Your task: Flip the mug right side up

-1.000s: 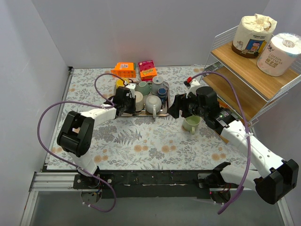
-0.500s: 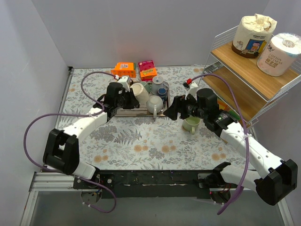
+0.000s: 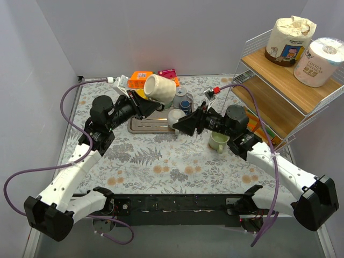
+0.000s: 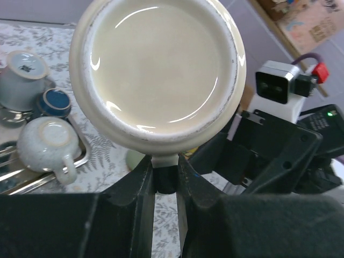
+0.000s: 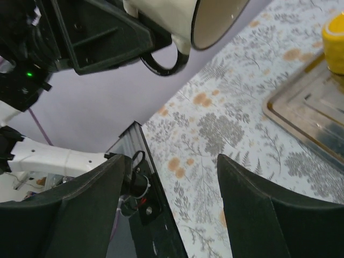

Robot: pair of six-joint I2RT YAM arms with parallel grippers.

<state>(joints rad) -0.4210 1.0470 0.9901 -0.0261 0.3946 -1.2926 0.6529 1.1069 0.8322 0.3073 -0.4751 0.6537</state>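
Cream mug [image 4: 156, 70] aloft, pinched by its handle, above the steel tray [image 3: 146, 128] near the far edge of the desk

The left gripper [image 4: 164, 174] is clamped on the stubby handle; the mug is glossy ceramic, thick-walled and tipped on its side; the left wrist view looks square onto one round end with a scuffed grey ring, while the right wrist view catches its open mouth from the side; the right gripper [image 3: 180, 125] hangs just beside it, black fingers spread wide; below lies a leaf-printed cloth [image 3: 161, 161].

Overhead plus wrist close-ups of mug [image 3: 159, 87]
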